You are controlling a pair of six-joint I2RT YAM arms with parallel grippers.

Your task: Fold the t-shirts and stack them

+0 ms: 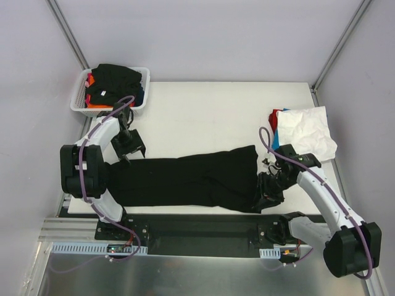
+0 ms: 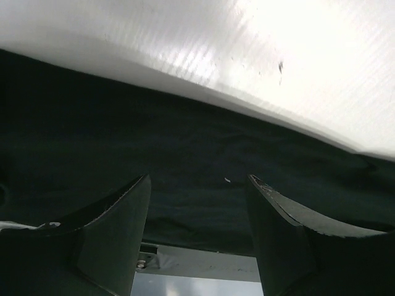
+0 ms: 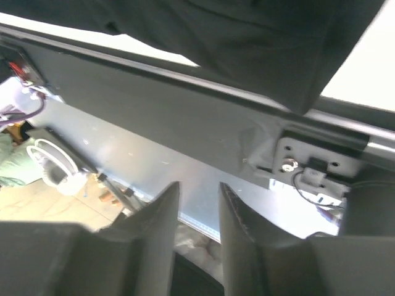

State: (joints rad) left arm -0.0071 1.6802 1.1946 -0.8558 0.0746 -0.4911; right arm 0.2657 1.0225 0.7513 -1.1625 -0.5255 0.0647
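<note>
Right fingers [image 3: 157, 234] are raised at the near right corner of the black t-shirt [image 1: 185, 179], with a narrow gap between them and nothing pinched; the cloth is just beyond the tips. Left fingers [image 2: 117, 228] are spread wide over the shirt's left end, gripping nothing. That shirt lies long, left to right, along the near edge of the worktop [image 1: 216, 111], one arm at each end. Further back on the right, the white t-shirt [image 1: 305, 132] tops a small pile. Far left, the basket [image 1: 77, 102] holds more.

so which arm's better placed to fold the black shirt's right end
Right, probably: the right gripper sits by the black t-shirt, at its right end, jaws apart, empty. The left gripper is at its left end.
</note>
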